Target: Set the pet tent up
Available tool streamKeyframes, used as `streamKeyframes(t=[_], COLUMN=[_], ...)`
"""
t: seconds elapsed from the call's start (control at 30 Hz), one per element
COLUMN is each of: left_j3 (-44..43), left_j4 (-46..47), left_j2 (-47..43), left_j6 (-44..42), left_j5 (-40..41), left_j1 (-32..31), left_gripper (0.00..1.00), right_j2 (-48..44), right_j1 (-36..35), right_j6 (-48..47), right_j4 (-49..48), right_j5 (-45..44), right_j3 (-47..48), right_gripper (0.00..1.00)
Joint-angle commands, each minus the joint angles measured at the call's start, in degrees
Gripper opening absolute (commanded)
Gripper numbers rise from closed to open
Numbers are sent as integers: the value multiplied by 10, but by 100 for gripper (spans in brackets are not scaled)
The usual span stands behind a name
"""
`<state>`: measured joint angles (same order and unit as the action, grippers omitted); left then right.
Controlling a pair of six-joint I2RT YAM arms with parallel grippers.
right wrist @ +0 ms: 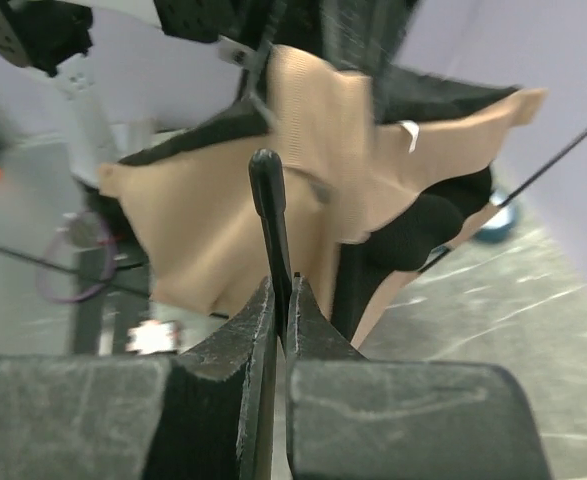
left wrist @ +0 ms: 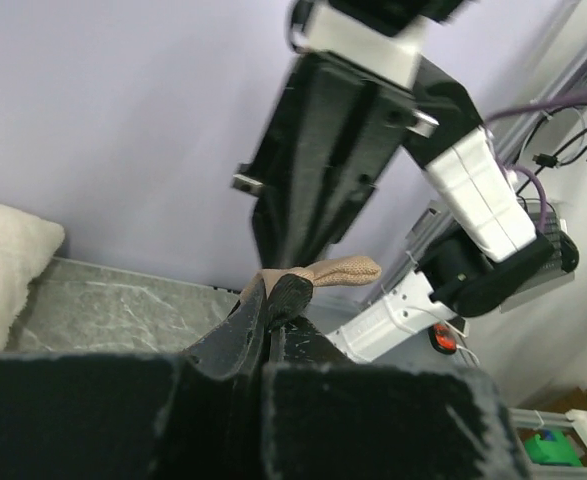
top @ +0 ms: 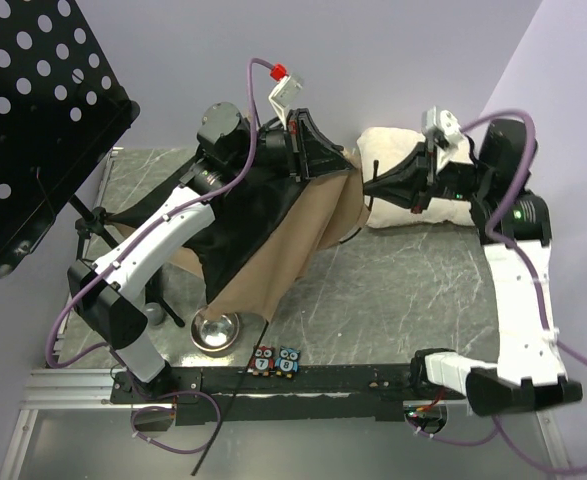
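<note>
The pet tent (top: 283,250) hangs collapsed from my left gripper, tan fabric with a black panel (top: 238,215). My left gripper (top: 335,165) is raised at the back and shut on a fold of the tent's fabric. In the left wrist view the tan fold (left wrist: 343,268) sticks out past the shut left gripper (left wrist: 273,292). My right gripper (top: 371,185) is just right of the tent, shut on a thin black tent pole (right wrist: 269,200). In the right wrist view the pole rises from the closed right gripper (right wrist: 283,290) in front of the hanging fabric (right wrist: 213,230). The pom-pom is not visible.
A white fluffy cushion (top: 398,165) lies at the back right, behind the right gripper. A metal bowl (top: 216,331) sits near the front beside the tent. A black perforated stand (top: 33,120) overhangs the left side. Two owl figures (top: 276,362) stand at the front rail.
</note>
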<state>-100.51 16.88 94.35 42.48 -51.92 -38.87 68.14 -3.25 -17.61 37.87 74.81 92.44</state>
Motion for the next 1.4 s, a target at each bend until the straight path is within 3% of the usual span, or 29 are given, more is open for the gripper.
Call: streamKeyframes(t=[0.0,0.4,0.87,1.37], left_j3=[-43,-49,-25,-22], left_j4=[183,181,126,131], left_j2=[-69,-65,-68,-62], left_j6=[38,47,35,45], left_j5=[7,30,109,95], left_j1=[-3,0,22,24], left_gripper=[1,1,1,1], right_j2=[93,82,24,43], right_j1=[-10,-26,-40,-65], right_j6=[-15,-102,-116,-125], right_j4=[249,314,287,300], right_j5=[15,-7,-37,-67], right_j3=[31,9,-23,-2], right_gripper=[0,0,0,0])
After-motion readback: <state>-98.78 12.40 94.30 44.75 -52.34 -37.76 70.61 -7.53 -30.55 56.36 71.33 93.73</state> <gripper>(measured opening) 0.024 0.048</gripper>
